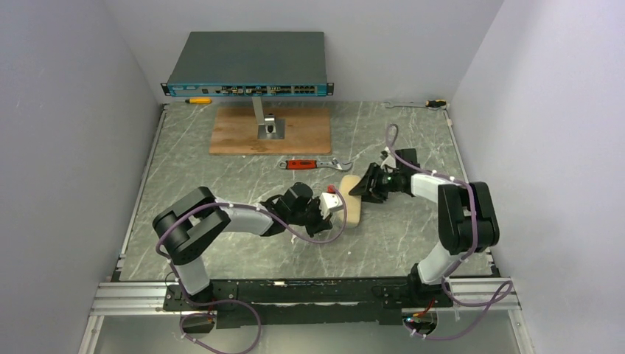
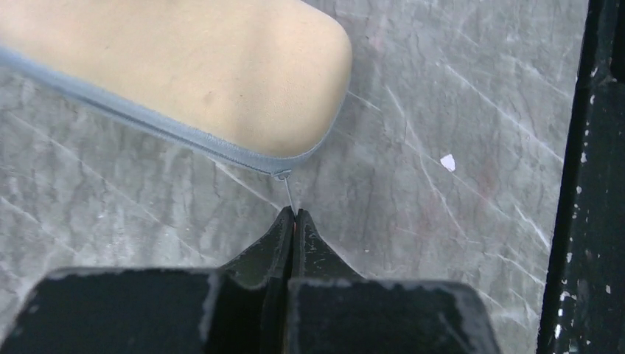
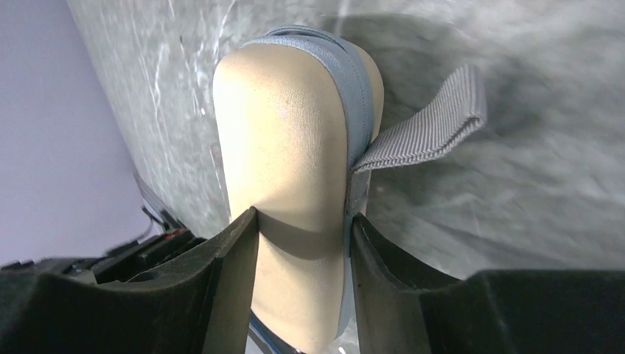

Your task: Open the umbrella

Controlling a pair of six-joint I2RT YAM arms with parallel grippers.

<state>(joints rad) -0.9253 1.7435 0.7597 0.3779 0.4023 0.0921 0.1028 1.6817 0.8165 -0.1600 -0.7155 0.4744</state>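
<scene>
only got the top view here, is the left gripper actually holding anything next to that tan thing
Observer: Yes, the left wrist view shows the left gripper shut on the thin zipper pull of the tan case.
Operator: and the right one
Observer: The right gripper clamps the case's middle, one finger on each side.
Operator: zip open yet
Observer: No gap shows along the grey zipper in the left wrist view.

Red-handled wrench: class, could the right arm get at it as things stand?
Probably not yet. The right fingers are clamped on the tan pouch, so they would have to let go first. The wrench lies close by, with nothing covering it.
</scene>
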